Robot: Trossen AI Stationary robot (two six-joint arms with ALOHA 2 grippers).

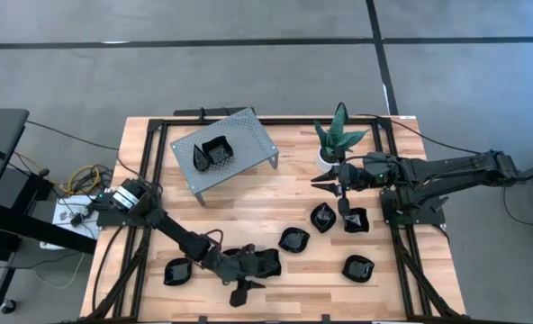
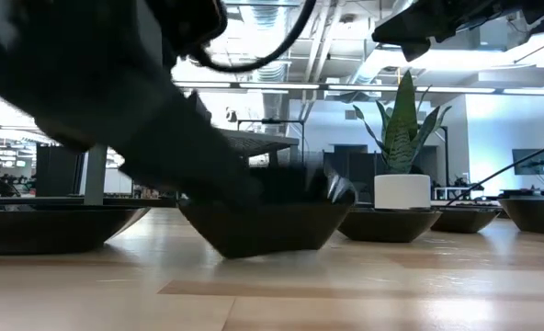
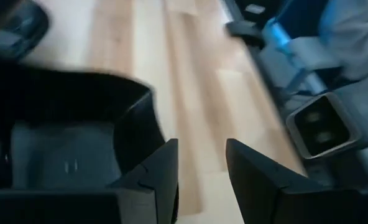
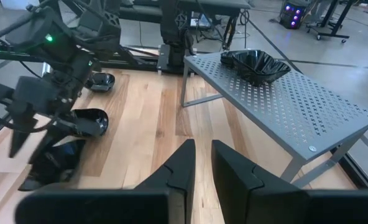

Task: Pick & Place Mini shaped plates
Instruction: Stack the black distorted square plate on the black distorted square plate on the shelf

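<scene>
Wooden table (image 1: 284, 193) carries a grey perforated stand (image 1: 248, 135) at far left-centre with two mini plates (image 1: 214, 153) already on it; the other plates lie along the near side. Left gripper (image 1: 245, 281) sits low at the near edge, fingers parted and empty, a squarish plate (image 1: 263, 262) touching just beside its left finger (image 3: 156, 177). Right gripper (image 1: 333, 185) hovers by the plant (image 1: 337, 137), fingers narrow, empty. Judgement: left arm is nearer this plate.

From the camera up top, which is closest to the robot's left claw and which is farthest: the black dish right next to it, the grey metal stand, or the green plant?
Measured from the left gripper:
1. Black dish, right beside it at the near edge.
2. Grey metal stand, toward the table's back.
3. Green plant, back and over on the right arm's side.
</scene>
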